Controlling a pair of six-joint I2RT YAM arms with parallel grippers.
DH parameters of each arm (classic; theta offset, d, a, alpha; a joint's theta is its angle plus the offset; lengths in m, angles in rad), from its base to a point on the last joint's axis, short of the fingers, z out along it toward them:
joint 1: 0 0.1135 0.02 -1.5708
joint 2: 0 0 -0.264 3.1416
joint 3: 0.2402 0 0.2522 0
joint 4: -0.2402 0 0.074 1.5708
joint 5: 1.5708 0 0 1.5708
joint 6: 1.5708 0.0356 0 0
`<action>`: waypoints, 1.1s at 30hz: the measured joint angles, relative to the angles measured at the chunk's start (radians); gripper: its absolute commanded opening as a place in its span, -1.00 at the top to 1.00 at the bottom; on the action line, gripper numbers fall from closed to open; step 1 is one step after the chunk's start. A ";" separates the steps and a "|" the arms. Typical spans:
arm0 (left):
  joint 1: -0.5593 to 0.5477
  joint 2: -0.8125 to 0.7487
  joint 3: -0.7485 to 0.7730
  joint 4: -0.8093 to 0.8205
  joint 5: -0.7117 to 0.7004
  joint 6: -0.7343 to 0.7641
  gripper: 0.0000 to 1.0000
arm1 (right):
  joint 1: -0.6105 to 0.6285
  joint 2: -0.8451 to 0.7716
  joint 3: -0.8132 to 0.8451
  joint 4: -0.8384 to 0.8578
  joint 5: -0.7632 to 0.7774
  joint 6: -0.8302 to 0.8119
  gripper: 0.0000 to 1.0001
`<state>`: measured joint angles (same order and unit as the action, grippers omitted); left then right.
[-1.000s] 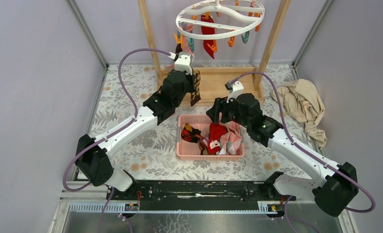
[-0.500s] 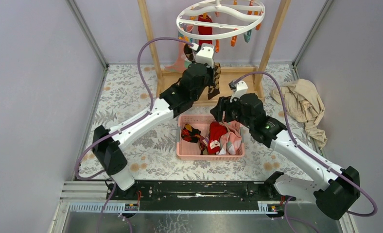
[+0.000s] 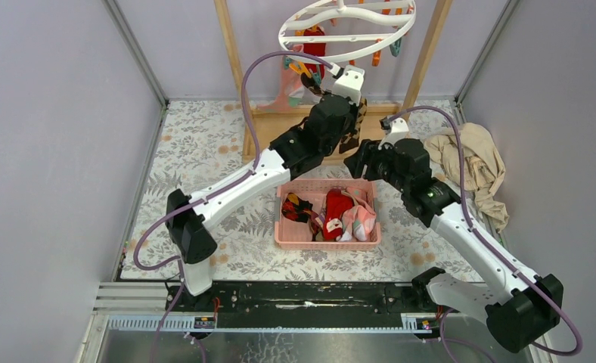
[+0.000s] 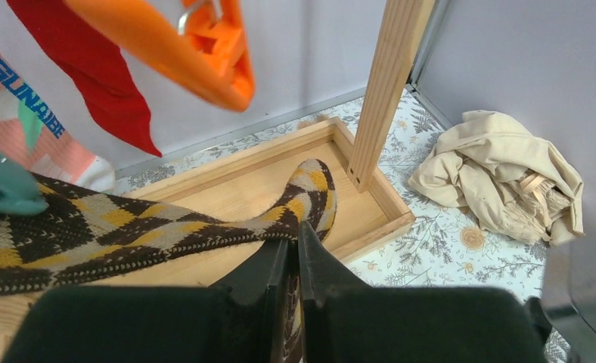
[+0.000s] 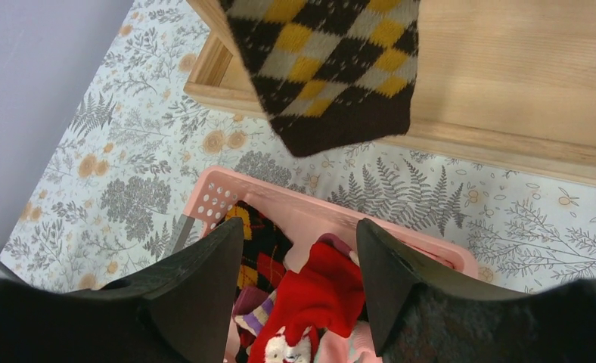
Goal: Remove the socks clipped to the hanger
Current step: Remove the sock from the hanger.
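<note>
The white ring hanger (image 3: 346, 29) hangs at the top with orange and teal clips. A red sock (image 4: 91, 68) and a pink sock (image 4: 23, 113) hang from it. My left gripper (image 4: 295, 234) is shut on a brown, black and tan argyle sock (image 4: 166, 227), held just under the hanger (image 3: 355, 113). A teal clip (image 4: 4, 189) overlaps the sock's left part; I cannot tell if it grips it. The sock's dark cuff hangs free in the right wrist view (image 5: 333, 68). My right gripper (image 5: 299, 234) is open and empty over the basket's back edge (image 3: 364, 159).
A pink basket (image 3: 289, 240) holds several socks, red (image 5: 321, 291) and argyle among them. The wooden frame has two posts (image 3: 231, 53) and a base tray (image 4: 227, 189). A crumpled beige cloth (image 3: 469, 162) lies at the right. Grey walls close in on both sides.
My left arm has swung right and back with the argyle sock, from the hanger's left side to under its middle. The right gripper rose and moved back. The hanger has swung.
</note>
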<state>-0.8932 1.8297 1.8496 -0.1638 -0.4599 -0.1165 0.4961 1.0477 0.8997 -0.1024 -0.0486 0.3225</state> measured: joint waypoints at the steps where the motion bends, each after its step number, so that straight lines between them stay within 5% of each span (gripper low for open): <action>1: -0.006 0.000 0.006 -0.009 -0.005 0.002 0.75 | -0.007 0.002 0.000 0.005 -0.003 0.004 -0.38; 7: -0.023 -0.013 0.017 -0.100 -0.047 -0.008 0.71 | -0.018 0.045 -0.002 0.080 -0.035 0.015 -0.77; 13: -0.022 -0.061 0.002 -0.178 -0.057 -0.045 0.70 | -0.019 0.110 -0.003 0.179 -0.086 0.013 -0.94; 25: -0.023 -0.148 -0.050 -0.225 -0.058 -0.087 0.67 | -0.019 0.198 -0.099 0.490 -0.197 0.041 -0.97; 33: -0.022 -0.169 -0.085 -0.231 -0.061 -0.098 0.65 | -0.019 0.269 -0.133 0.676 -0.277 0.110 -0.81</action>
<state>-0.9154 1.6608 1.7645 -0.3946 -0.5205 -0.2150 0.4774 1.3163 0.7666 0.5739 -0.3256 0.4328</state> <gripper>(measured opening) 0.169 0.947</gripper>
